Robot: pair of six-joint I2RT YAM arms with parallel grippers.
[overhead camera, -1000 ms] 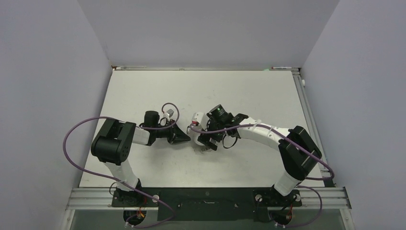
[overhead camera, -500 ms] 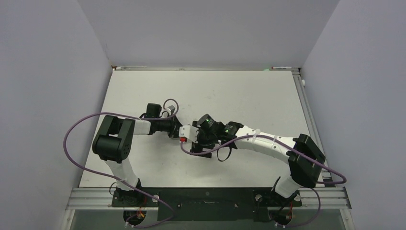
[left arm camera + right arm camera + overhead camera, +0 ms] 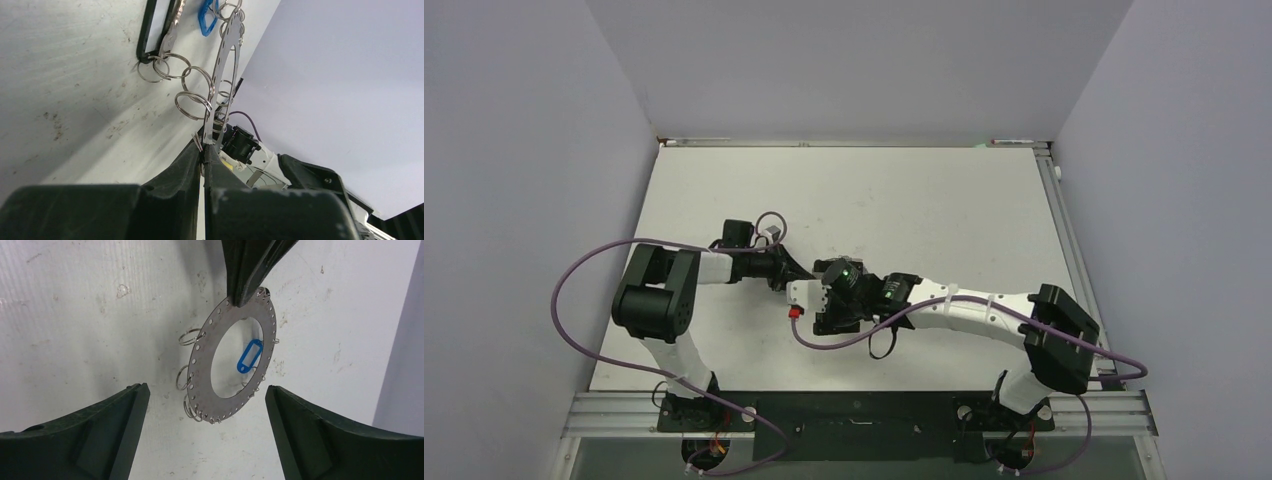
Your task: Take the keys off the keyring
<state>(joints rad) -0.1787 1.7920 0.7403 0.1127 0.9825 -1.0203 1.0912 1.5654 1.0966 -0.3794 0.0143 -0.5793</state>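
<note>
The left gripper point(image 3: 202, 150) has its jaws closed on the rim of the keyring point(image 3: 202, 365); in the right wrist view it pinches the ring at 12 o'clock. The right gripper point(image 3: 206, 390) has its jaws wide open, with one finger at 8 o'clock and the other at 4 o'clock of the ring, both apart from it. Through the big hole the blue key point(image 3: 249, 356) is visible. Small wire loops point(image 3: 186, 336) stand out from the rim between 10 and 7 o'clock. In the left wrist view a silvery key point(image 3: 170, 35) hangs on the loops, close to the table point(image 3: 60, 75). In the top view the arms hide the ring
</note>
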